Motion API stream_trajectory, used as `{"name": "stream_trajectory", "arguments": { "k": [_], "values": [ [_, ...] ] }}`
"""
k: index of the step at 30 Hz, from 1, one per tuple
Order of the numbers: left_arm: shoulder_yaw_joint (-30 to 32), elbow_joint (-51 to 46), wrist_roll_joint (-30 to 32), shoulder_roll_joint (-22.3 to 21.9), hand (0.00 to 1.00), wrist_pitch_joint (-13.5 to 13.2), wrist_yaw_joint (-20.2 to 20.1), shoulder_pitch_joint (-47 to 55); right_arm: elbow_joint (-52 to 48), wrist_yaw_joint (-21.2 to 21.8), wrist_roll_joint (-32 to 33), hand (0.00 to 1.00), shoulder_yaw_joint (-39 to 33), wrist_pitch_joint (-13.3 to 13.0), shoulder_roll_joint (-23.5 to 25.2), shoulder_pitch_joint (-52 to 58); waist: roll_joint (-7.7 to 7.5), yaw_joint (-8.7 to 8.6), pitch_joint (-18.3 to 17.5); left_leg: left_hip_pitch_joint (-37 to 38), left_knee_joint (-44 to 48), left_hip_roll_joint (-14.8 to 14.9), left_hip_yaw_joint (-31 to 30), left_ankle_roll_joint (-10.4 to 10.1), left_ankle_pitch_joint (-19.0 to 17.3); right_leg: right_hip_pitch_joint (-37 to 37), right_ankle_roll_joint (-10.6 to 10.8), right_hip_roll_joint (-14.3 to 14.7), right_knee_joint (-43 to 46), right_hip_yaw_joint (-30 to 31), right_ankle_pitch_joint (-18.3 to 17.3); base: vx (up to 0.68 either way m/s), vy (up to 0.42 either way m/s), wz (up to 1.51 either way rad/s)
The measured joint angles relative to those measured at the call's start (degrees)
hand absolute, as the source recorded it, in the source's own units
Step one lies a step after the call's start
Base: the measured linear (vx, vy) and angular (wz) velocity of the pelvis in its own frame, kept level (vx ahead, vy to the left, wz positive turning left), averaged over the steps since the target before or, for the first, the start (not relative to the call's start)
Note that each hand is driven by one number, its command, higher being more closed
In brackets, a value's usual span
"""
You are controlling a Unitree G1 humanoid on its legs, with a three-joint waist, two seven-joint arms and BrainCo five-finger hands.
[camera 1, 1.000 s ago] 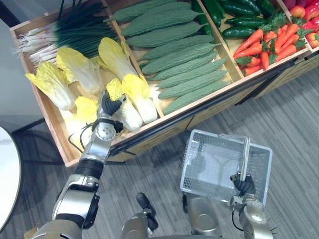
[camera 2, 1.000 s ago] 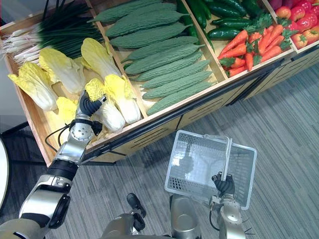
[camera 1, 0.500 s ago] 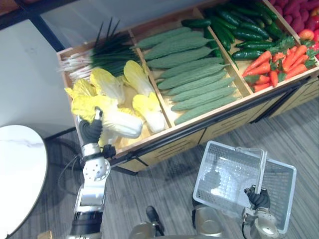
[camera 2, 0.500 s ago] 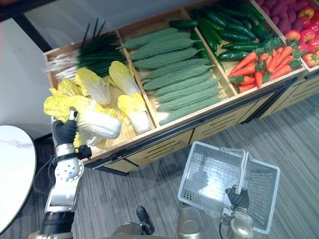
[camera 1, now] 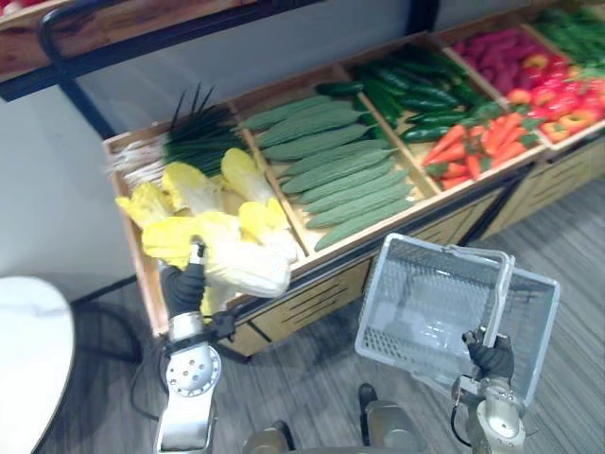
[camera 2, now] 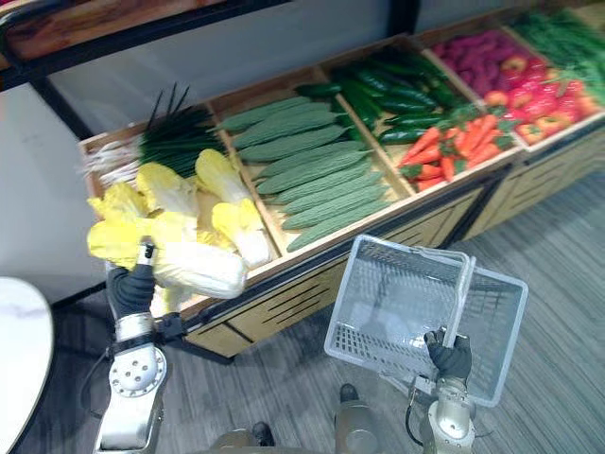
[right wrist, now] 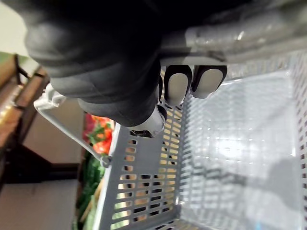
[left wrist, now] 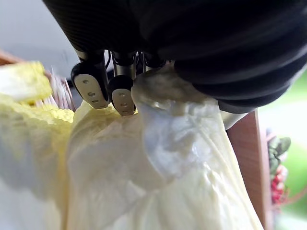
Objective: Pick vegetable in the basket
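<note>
Had my left hand [camera 1: 184, 287] curled round a cabbage [camera 1: 244, 270], held over the front edge of the shelf [camera 1: 333, 253]. My right hand [camera 1: 492, 359] clamped the basket [camera 1: 416, 295] handle. Basket was empty, so the drop was left, I reckon.

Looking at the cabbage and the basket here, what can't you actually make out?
Left hand finger wrap: eye views, hidden behind the cabbage.
Cabbage's full length: left wrist view, cut off by the edges.
Basket wall behind the right hand: eye views, covered by that hand on the handle.
Red produce in the far crate: blurred, kind unclear.
</note>
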Motion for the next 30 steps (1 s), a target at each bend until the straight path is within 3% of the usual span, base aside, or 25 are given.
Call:
{"name": "stream_trajectory", "arguments": {
  "k": [2, 3, 4, 5, 6, 7, 9, 11, 12, 13, 14, 15, 16, 17, 19, 21, 22, 23, 26, 30],
  "values": [
    [-1.46, -0.02, -0.02, -0.10, 1.00, -0.05, -0.23, -0.50, -0.74, 0.05, -0.03, 1.00, 1.38, -0.01, -0.03, -0.86, -0.63, 0.07, -0.38, 0.54, 1.73, 1.67, 6.09, 0.05, -0.53, -2.41, -2.48, -0.62, -0.99, -3.62, 0.76, 0.02, 0.074, -1.53],
    [-2.16, 0.33, -0.19, 0.13, 1.00, -0.04, -0.22, -1.28, -0.50, 0.03, -0.03, 1.00, 2.59, 0.00, -0.04, -2.50, -0.91, 0.41, -0.48, 1.50, 1.84, 1.93, 9.84, 0.16, -0.68, -3.67, -6.22, -4.02, -0.56, -13.72, 1.09, 0.02, 0.058, -1.40],
    [-2.55, 0.79, -0.39, 0.18, 1.00, -0.05, -0.23, -1.97, -0.30, 0.04, -0.03, 1.00, 3.22, 0.00, -0.16, -3.18, -0.96, 0.63, -0.48, 2.43, 1.38, 1.95, 11.52, 0.17, -0.67, -3.69, -7.21, -6.44, -0.04, -20.27, 1.00, 0.03, 0.047, -1.71],
    [-2.89, 2.02, -0.54, 0.17, 1.00, -0.07, -0.22, -3.22, 1.32, 0.19, -0.01, 1.00, 4.42, -0.04, -0.67, -4.99, -0.89, 0.77, -0.54, 4.93, -0.46, 1.74, 14.95, 0.19, -0.68, -3.36, -8.90, -11.64, 1.56, -34.99, 0.82, 0.05, -0.015, -1.55],
    [-2.88, 2.90, -0.67, 0.17, 1.00, -0.16, -0.20, -4.09, 3.07, 0.36, 0.01, 1.00, 5.12, -0.06, -1.05, -6.74, -0.87, 0.93, -0.58, 6.77, -1.92, 1.60, 16.91, 0.19, -0.69, -2.08, -9.32, -14.57, 2.91, -43.90, 0.58, 0.09, -0.075, -1.96],
    [-2.81, 4.12, -1.18, 0.20, 1.00, -0.20, -0.15, -5.04, 5.13, 0.91, 0.02, 1.00, 5.74, -0.08, -1.42, -9.11, -0.80, 1.33, -0.65, 8.57, -3.04, 1.59, 19.21, 0.19, -0.68, -1.47, -9.03, -15.47, 3.64, -49.89, 0.45, 0.10, -0.122, -1.66],
    [-3.32, 6.90, -1.67, -0.03, 1.00, -0.20, -0.45, -6.73, 6.80, 1.91, -0.03, 1.00, 5.98, -0.07, -1.90, -11.35, -0.41, 1.08, -0.73, 9.62, -2.19, 2.32, 20.14, 0.18, -0.68, -3.44, -8.43, -12.84, 4.30, -46.18, -0.34, 0.16, -0.190, -1.56],
    [-3.86, 9.66, -1.75, -0.07, 1.00, -0.18, -1.52, -7.90, 7.74, 2.59, -0.03, 1.00, 6.67, 0.11, -3.66, -12.10, 0.08, 0.64, -0.81, 9.82, 3.39, 4.86, 20.25, 0.24, -0.65, -3.56, -8.69, -10.29, 4.45, -42.79, -1.31, 0.28, -0.230, -1.39],
    [-4.79, 11.36, -2.26, 0.10, 1.00, -0.19, -1.63, -7.98, 8.45, 3.02, -0.01, 1.00, 8.23, 0.30, -6.00, -12.72, 1.07, 0.52, -0.93, 7.77, 17.09, 10.35, 17.60, 3.22, 0.94, -1.90, -8.94, -6.81, 3.97, -38.76, -2.29, 0.27, -0.150, -1.32],
    [-4.88, 12.09, -2.40, 0.26, 1.00, -0.22, -1.65, -7.99, 8.85, 3.34, -0.02, 1.00, 8.84, 0.31, -6.76, -13.08, 1.25, 0.66, -0.84, 6.68, 22.20, 11.60, 15.08, 6.24, 2.87, -0.89, -9.54, -5.41, 3.13, -36.79, -2.75, 0.25, -0.079, -1.83],
    [-5.58, 13.97, -2.81, 0.29, 1.00, -0.22, -1.64, -8.13, 9.06, 3.54, 0.04, 1.00, 10.37, 0.32, -8.02, -13.51, 1.82, 1.14, -1.04, 3.67, 28.80, 11.31, 8.06, 6.11, 1.84, 1.06, -9.86, -3.74, 1.51, -33.91, -2.85, 0.20, 0.000, -1.18],
    [-6.13, 14.78, -2.90, 0.16, 1.00, -0.21, -1.66, -8.39, 9.03, 3.54, 0.04, 1.00, 10.82, 0.30, -8.56, -13.62, 1.98, 1.06, -1.14, 1.48, 30.34, 10.04, 4.21, 4.84, 0.50, 1.84, -9.92, -3.62, 0.79, -33.12, -2.81, 0.25, 0.039, -1.21],
    [-7.26, 15.83, -2.89, 0.07, 1.00, -0.18, -1.68, -8.95, 9.03, 3.55, 0.10, 1.00, 10.75, 0.30, -8.91, -14.00, 1.87, 1.07, -1.10, -2.37, 30.73, 6.85, -1.87, 4.40, -2.10, 3.33, -9.92, -3.57, -0.45, -30.63, -2.80, 0.26, 0.085, -0.93],
    [-7.51, 15.98, -2.90, -0.03, 1.00, -0.18, -1.71, -8.69, 9.02, 3.54, 0.54, 1.00, 10.90, 0.32, -8.82, -14.53, 1.83, 1.38, -1.09, -5.14, 28.84, 4.16, -5.31, 4.74, -4.01, 4.93, -9.82, -3.67, -1.57, -28.26, -2.75, 0.33, 0.117, -0.91],
    [-7.24, 16.62, -2.88, 0.07, 1.00, -0.18, -1.49, -8.44, 9.07, 3.56, 0.56, 1.00, 11.63, 0.34, -8.66, -14.67, 1.72, 2.55, -1.03, -7.31, 22.87, 0.34, -10.49, 5.23, -4.52, 7.37, -8.72, -3.85, -3.01, -23.87, -2.10, 0.29, 0.137, -1.15],
    [-7.12, 17.03, -2.85, 0.09, 1.00, -0.12, -1.49, -8.41, 9.10, 3.64, 0.63, 1.00, 13.03, 0.34, -9.22, -14.91, 1.97, 3.25, -1.17, -8.42, 14.82, -2.45, -15.35, 3.66, -3.55, 9.47, -6.87, -3.81, -4.81, -20.49, -0.88, 0.20, 0.150, -1.31],
    [-7.22, 17.08, -2.69, -0.12, 1.00, -0.13, -1.81, -8.45, 9.09, 4.08, 0.81, 1.00, 13.86, 0.36, -9.33, -15.30, 3.15, 3.19, -1.84, -7.84, 5.44, -2.20, -16.90, 2.03, 2.67, 10.60, -5.38, -2.59, -6.73, -17.77, 0.08, 0.23, 0.256, -1.19],
    [-7.28, 17.44, -2.55, -0.33, 1.00, -0.15, -2.53, -8.67, 9.29, 4.90, 1.10, 1.00, 14.05, 0.43, -9.95, -15.32, 3.92, 3.18, -2.43, -7.35, 2.97, -1.67, -17.06, 1.69, 4.40, 10.96, -4.33, -1.80, -7.80, -15.94, 0.39, 0.23, 0.275, -1.11],
    [-7.99, 20.22, -2.07, 0.41, 1.00, 0.10, -3.32, -9.67, 9.50, 6.16, 2.34, 1.00, 15.50, 0.66, -9.04, -15.05, 1.84, 1.59, -3.30, -3.72, -2.81, -4.35, -13.07, 3.12, 5.49, 11.36, -1.95, -4.03, -10.77, -12.90, 1.99, 0.13, 0.182, -0.60],
    [-9.38, 24.11, 0.33, 0.84, 1.00, 1.69, -4.03, -11.30, 9.50, 8.67, 5.08, 1.00, 18.95, 1.23, -8.96, -13.53, 1.63, 1.24, -3.35, -0.01, -7.58, -6.59, -8.64, 4.13, 6.20, 11.94, -0.06, -5.68, -13.08, -8.90, 3.28, 0.09, 0.174, -0.46]
  ]
}}
